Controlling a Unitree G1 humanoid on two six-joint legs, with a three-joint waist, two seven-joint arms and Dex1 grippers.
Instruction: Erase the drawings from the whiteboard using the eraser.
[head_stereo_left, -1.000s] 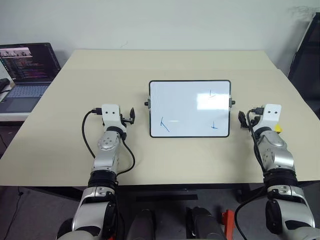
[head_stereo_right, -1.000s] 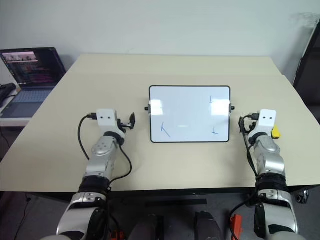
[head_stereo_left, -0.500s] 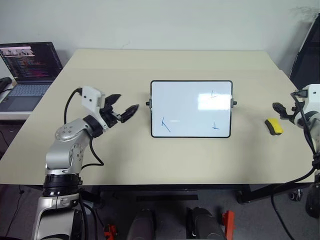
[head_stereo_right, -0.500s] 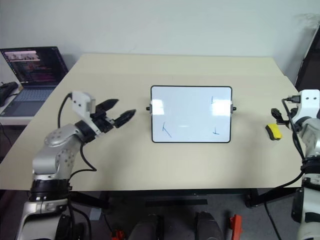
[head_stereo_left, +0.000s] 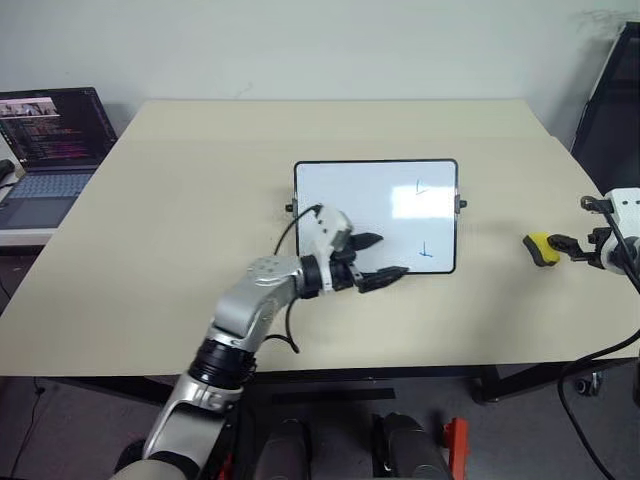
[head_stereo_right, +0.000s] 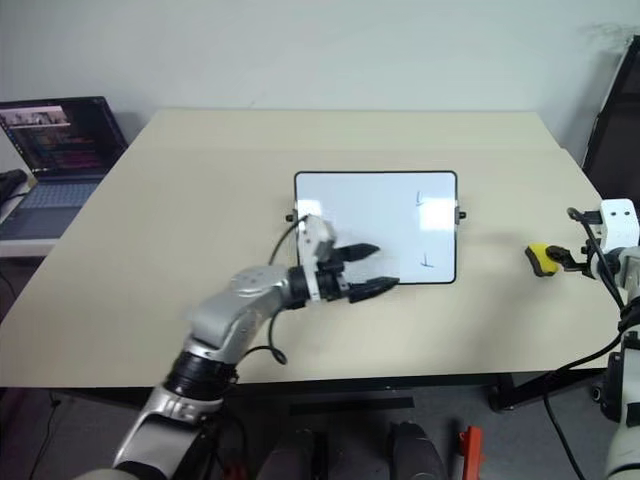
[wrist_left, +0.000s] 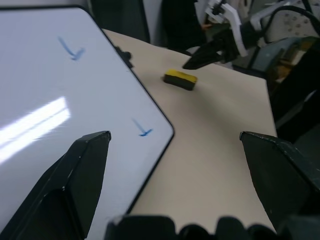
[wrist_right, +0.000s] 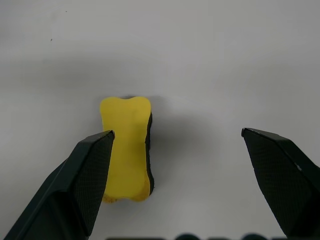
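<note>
The whiteboard (head_stereo_left: 350, 195) lies flat at the table's middle. Two blue drawings (head_stereo_left: 422, 187) (head_stereo_left: 426, 251) show on its right side. My left gripper (head_stereo_left: 385, 257) hovers open over the board's lower left part, pointing right, and its arm hides the board beneath it. The yellow eraser (head_stereo_left: 540, 248) lies on the table to the right of the board. My right gripper (head_stereo_left: 568, 244) is just right of the eraser and open. In the right wrist view the eraser (wrist_right: 127, 167) sits close to one finger (wrist_right: 85, 175), ungripped.
An open laptop (head_stereo_left: 50, 140) stands on a side surface at the far left. A dark object (head_stereo_left: 610, 110) stands beyond the table's right edge. Bare tabletop (head_stereo_left: 180, 200) stretches left of the board and behind it.
My left arm has swung right, from the table left of the board to over its lower left part. My right arm has moved out to the right, uncovering the eraser.
</note>
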